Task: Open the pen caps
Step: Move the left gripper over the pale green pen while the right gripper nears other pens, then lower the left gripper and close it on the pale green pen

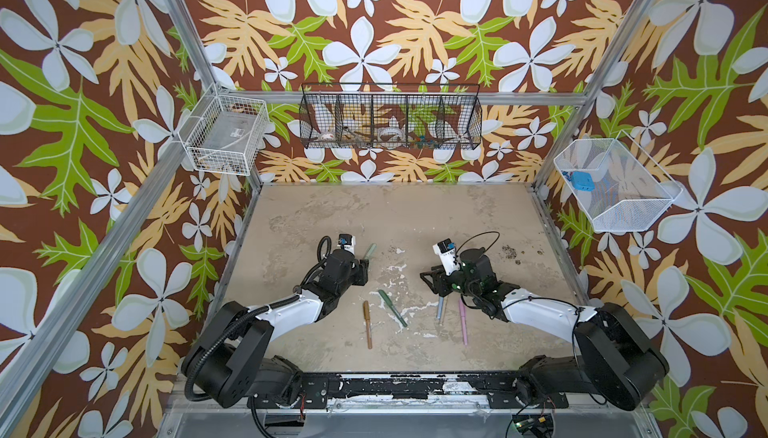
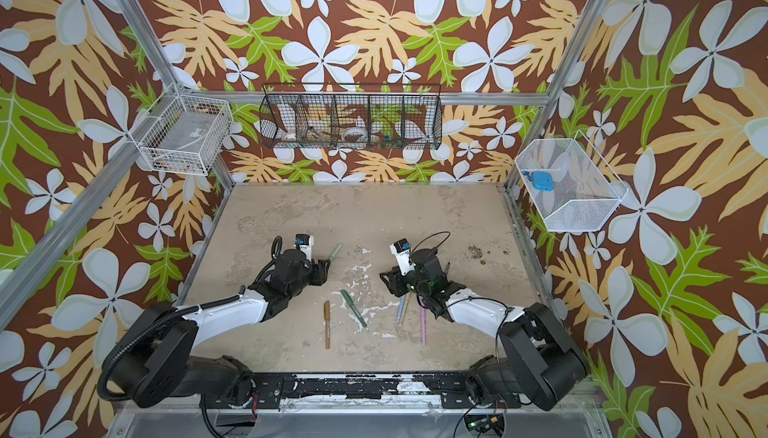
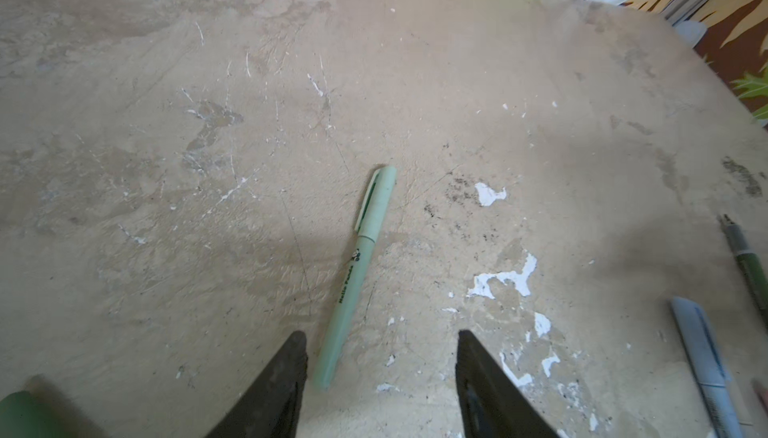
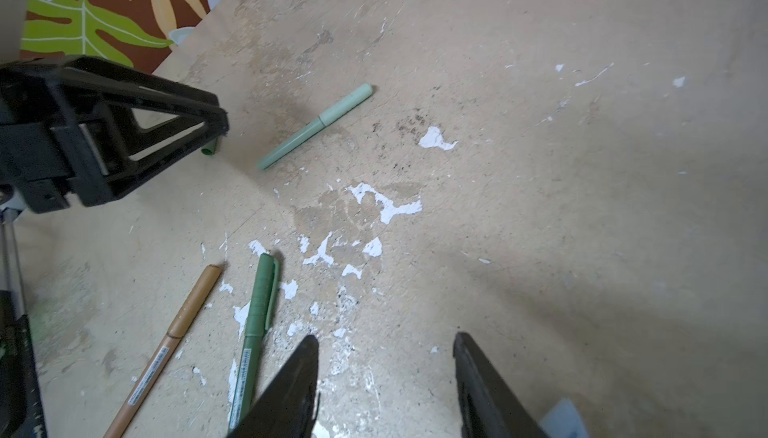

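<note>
While left hand and right hand gape empty, the sage pen ahead wears its cap; others too.

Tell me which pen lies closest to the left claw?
The pale mint-green pen, capped, on the table ahead of and below the open left gripper. The brown pen, dark green pen, light blue pen and pink pen lie farther off.

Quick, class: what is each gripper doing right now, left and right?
Left gripper: open, holding nothing; the sage green pen lies on the table ahead of and below its jaws.
Right gripper: open, holding nothing.
</note>
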You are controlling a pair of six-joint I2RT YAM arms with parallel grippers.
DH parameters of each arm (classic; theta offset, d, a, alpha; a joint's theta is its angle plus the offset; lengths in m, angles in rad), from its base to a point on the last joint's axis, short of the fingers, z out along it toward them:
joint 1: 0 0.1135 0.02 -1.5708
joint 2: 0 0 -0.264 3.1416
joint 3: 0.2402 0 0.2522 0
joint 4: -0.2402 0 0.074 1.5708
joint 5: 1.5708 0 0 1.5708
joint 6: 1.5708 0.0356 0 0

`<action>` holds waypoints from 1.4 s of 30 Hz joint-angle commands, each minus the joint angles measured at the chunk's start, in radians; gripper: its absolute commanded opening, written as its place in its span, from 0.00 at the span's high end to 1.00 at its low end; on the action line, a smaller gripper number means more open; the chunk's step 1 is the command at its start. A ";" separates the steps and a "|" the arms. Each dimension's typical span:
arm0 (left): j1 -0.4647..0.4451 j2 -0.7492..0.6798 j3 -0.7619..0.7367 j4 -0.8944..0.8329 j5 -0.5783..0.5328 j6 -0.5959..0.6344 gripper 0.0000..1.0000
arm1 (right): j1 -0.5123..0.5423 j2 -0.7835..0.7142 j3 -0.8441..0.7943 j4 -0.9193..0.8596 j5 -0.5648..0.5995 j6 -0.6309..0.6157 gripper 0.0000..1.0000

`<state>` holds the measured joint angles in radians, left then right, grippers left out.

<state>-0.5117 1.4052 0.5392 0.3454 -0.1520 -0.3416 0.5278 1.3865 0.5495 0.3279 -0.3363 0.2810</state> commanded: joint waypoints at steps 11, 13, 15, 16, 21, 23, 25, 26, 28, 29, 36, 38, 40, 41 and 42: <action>-0.001 0.109 0.055 -0.042 -0.018 0.022 0.54 | 0.000 0.040 0.015 0.030 -0.137 0.037 0.48; -0.001 0.127 0.065 -0.047 -0.017 0.021 0.53 | 0.000 0.040 0.015 0.029 -0.137 0.036 0.48; -0.001 0.142 0.072 -0.046 -0.025 0.022 0.53 | 0.000 0.040 0.015 0.029 -0.134 0.037 0.48; -0.001 0.149 0.077 -0.046 -0.032 0.022 0.53 | 0.001 0.040 0.016 0.028 -0.133 0.035 0.48; 0.000 0.189 0.100 -0.046 -0.040 0.024 0.54 | 0.000 0.033 0.014 0.027 -0.130 0.032 0.48; -0.001 0.208 0.112 -0.048 -0.038 0.024 0.54 | 0.000 0.030 0.012 0.025 -0.122 0.032 0.48; -0.002 0.223 0.122 -0.050 -0.037 0.024 0.55 | 0.000 0.028 0.013 0.025 -0.117 0.031 0.48; -0.001 0.228 0.125 -0.052 -0.041 0.025 0.57 | 0.000 0.029 0.012 0.023 -0.116 0.030 0.48; -0.001 0.236 0.132 -0.055 -0.046 0.027 0.58 | 0.000 0.028 0.013 0.025 -0.116 0.030 0.48; -0.001 0.241 0.137 -0.060 -0.043 0.026 0.59 | 0.000 0.030 0.012 0.025 -0.115 0.030 0.48; -0.001 0.279 0.166 -0.095 -0.051 0.025 0.62 | 0.000 0.038 0.018 0.023 -0.133 0.025 0.48; -0.001 0.293 0.176 -0.107 -0.051 0.027 0.62 | 0.000 0.034 0.016 0.025 -0.135 0.026 0.48; 0.000 0.301 0.182 -0.111 -0.058 0.029 0.63 | 0.000 0.031 0.015 0.028 -0.134 0.025 0.48; -0.001 0.305 0.185 -0.114 -0.061 0.028 0.64 | 0.000 0.032 0.015 0.027 -0.137 0.025 0.48; -0.001 0.308 0.186 -0.117 -0.064 0.029 0.65 | 0.000 0.033 0.015 0.027 -0.140 0.023 0.48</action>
<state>-0.5117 1.7061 0.7170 0.2535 -0.1955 -0.3244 0.5278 1.4231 0.5610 0.3355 -0.4675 0.3103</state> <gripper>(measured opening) 0.359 0.520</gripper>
